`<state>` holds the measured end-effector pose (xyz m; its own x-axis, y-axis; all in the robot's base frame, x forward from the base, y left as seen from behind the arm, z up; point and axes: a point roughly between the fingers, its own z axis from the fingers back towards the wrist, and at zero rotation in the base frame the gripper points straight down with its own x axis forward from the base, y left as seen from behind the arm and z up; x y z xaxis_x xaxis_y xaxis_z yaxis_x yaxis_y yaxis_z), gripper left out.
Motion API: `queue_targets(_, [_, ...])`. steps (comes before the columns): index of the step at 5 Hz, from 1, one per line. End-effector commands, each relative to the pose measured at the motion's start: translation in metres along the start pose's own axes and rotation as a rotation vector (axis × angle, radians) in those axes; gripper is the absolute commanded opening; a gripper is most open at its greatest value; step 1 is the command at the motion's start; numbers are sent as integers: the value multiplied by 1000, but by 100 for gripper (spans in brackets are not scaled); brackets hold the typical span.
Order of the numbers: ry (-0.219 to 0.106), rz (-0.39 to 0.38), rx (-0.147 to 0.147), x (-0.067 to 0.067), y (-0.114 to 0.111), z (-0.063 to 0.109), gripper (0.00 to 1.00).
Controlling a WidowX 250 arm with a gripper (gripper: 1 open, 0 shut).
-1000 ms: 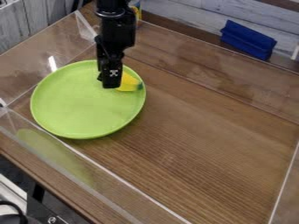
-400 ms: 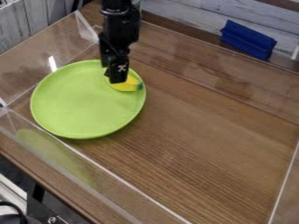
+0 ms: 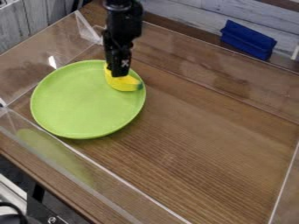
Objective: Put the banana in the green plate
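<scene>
The tool (image 3: 118,72) is pointing straight down from a black arm (image 3: 121,26) that is entering from the top of the view. Its tip is sitting directly on top of the banana (image 3: 125,84), covering the banana's upper left portion. The dark fingers are blending together against the arm, so how far apart they are standing cannot be told, and whether they are gripping the banana or only touching it cannot be told either.

The banana is lying on the green plate (image 3: 70,105), at the plate's upper right edge, just inside the raised rim. Its yellow body is showing below and to the right of the tool, and a small dark greenish tip is pointing toward the right, near the rim.

The green plate is resting flat on the table (image 3: 211,131), in the left half of the view. The table is showing a brown wood-grain surface. A clear plastic wall (image 3: 70,162) is bordering the table along the near edge and the left side, with the plate sitting near the left wall.

A blue box (image 3: 249,38) is standing at the upper right, behind the far edge of the table and well apart from the plate and the arm.
</scene>
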<state>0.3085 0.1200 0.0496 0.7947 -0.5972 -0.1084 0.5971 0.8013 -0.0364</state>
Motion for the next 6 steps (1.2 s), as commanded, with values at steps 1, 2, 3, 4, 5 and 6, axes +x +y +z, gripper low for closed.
queue_targets(1, [-26, -39, 46, -1, -6, 8, 100])
queue_targets(2, [-27, 5, 40, 0, -15, 2, 100])
queue_targets(3, [-28, 10, 38, 11, -5, -5, 100])
queue_targets(4, [-30, -13, 38, 8, -4, -10, 100])
queue_targets(5, [-32, -34, 38, 5, -4, -15, 100])
queue_targets(6, [-33, -33, 36, 0, 12, -27, 100])
